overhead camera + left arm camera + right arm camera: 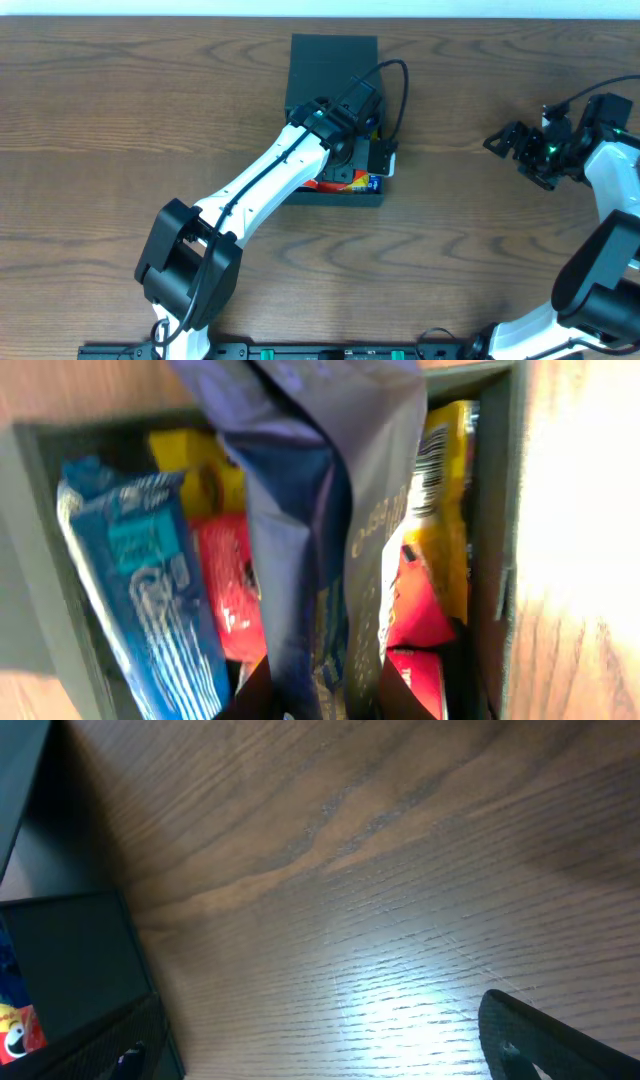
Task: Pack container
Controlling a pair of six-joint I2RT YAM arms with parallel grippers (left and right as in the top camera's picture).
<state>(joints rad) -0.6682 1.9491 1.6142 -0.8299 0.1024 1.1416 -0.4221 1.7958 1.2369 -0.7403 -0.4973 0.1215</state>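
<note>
The matte black container point(332, 62) lies at the table's middle back with its lid flap open toward the far side. My left gripper point(352, 150) hangs over its open box and is shut on a dark blue snack packet point(320, 510), which stands upright between the jaws point(320, 698). Inside the container point(497, 510) lie a light blue packet point(150, 600), a red packet point(230, 590), a yellow packet point(445, 530) and another red one point(415, 615). My right gripper point(505, 143) is open and empty over bare table at the right.
In the right wrist view the container's side point(70, 960) shows at the left, with bare wood between my open right fingers point(320, 1050). A black cable point(400, 90) loops from the left wrist over the container's right edge.
</note>
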